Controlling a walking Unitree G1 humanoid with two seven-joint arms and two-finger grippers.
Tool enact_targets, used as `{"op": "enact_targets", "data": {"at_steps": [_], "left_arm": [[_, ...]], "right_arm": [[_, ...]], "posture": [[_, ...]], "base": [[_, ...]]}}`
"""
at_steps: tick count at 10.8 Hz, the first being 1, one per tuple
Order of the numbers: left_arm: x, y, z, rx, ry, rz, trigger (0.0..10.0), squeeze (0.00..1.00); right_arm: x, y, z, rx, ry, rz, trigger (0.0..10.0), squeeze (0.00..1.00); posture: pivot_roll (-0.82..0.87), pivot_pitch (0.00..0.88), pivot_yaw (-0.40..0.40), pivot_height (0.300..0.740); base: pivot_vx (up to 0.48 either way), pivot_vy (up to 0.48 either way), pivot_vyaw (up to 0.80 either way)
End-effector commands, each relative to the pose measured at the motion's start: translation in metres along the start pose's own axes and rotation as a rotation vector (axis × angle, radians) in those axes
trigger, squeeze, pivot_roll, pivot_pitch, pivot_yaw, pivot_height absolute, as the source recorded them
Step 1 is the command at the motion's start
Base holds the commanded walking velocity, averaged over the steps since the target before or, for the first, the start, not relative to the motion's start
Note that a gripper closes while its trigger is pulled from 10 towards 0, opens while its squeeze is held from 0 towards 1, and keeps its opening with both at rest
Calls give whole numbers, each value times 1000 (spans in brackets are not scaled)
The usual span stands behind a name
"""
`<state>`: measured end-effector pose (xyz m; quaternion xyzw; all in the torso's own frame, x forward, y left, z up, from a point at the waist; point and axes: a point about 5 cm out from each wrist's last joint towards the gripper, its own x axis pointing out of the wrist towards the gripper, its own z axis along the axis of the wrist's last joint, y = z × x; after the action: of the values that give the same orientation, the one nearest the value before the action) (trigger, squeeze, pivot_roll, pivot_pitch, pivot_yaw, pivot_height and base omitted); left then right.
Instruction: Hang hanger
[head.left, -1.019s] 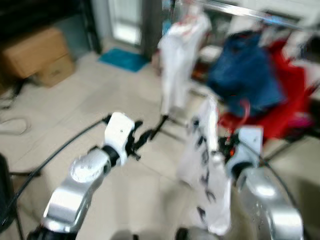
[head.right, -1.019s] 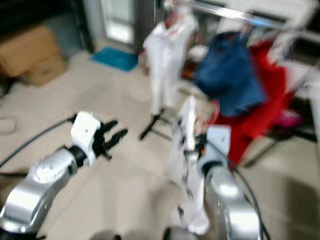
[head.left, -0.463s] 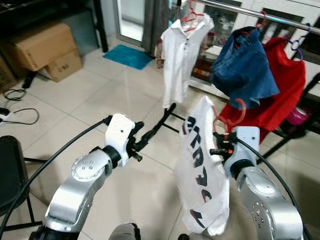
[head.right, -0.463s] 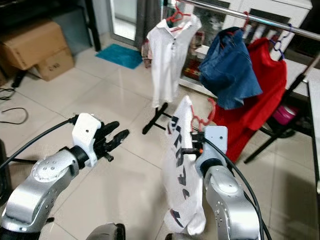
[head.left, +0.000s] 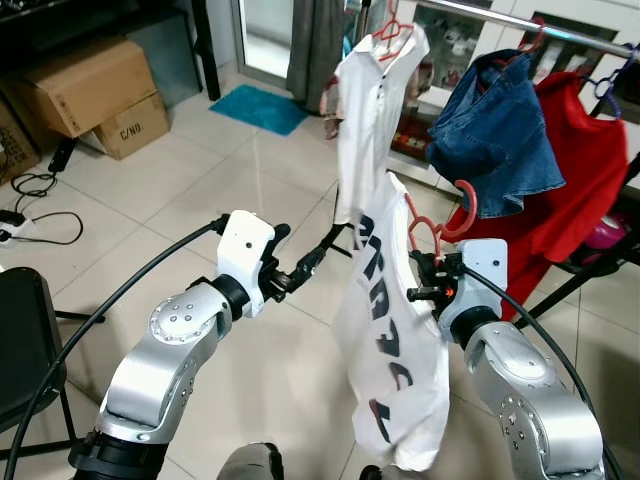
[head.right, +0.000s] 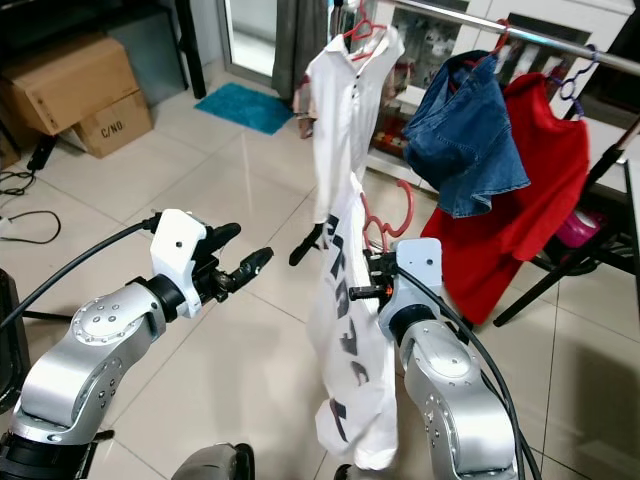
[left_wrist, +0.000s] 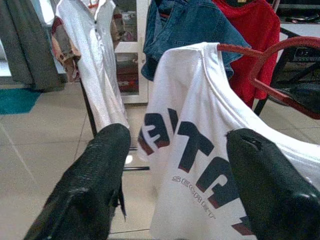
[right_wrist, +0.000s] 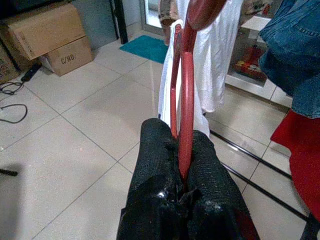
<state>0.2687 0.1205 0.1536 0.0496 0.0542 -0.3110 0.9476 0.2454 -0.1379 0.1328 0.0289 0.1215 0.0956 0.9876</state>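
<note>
Partway there by the look of it: right gripper clamped tight on the red hanger, white lettered T-shirt draped from it and dangling low at about 6 o'clock, well below the clothes rail up at 1 o'clock. Left gripper spread wide with nothing held, hovering just beside the shirt at about 9 o'clock from it. Left to do, judging from this: raise the hook and seat it over the rail, perhaps in the gap between the white polo shirt and the denim garment, then let go.

A home; clothes rail, tiled floor, cardboard boxes.
</note>
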Motion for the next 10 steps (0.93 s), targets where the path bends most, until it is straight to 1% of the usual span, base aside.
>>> {"op": "enact_targets", "data": {"at_steps": [1, 3, 5, 6, 7, 8, 9, 10], "left_arm": [[1, 0, 2, 2, -3, 0, 10000, 1000], [1, 1, 4, -1, -27, 13, 10000, 1000], [2, -1, 1, -12, -5, 16, 10000, 1000], [8, 0, 3, -15, -13, 22, 10000, 1000], [18, -6, 3, -8, 1, -29, 10000, 855], [26, -8, 2, 2, 27, -47, 10000, 329], [36, -8, 1, 3, 47, -48, 10000, 0], [46, -7, 2, -14, 54, -41, 10000, 0]], "right_arm": [[-3, 0, 8, -11, -30, 7, 0, 0], [-4, 0, 8, -17, -25, 17, 0, 0], [-4, 2, 10, -39, -30, 42, 0, 0], [-3, 6, 17, -72, -54, 78, 0, 0], [-2, 9, 22, -87, -80, 102, 0, 0], [-2, 14, 27, -85, -108, 135, 0, 0], [-3, 21, 34, -87, -139, 187, 0, 0], [-5, 28, 38, -110, -160, 248, 0, 0]], "posture": [[45, 88, -33, 740], [42, 93, -41, 740], [38, 92, -44, 740], [35, 81, -47, 740], [36, 73, -53, 740], [36, 73, -54, 740], [30, 69, -54, 740], [25, 66, -53, 740]], "base": [[0, 0, 0], [0, 0, 0], [0, 0, 0], [0, 0, 0], [0, 0, 0], [0, 0, 0], [0, 0, 0], [0, 0, 0]]}}
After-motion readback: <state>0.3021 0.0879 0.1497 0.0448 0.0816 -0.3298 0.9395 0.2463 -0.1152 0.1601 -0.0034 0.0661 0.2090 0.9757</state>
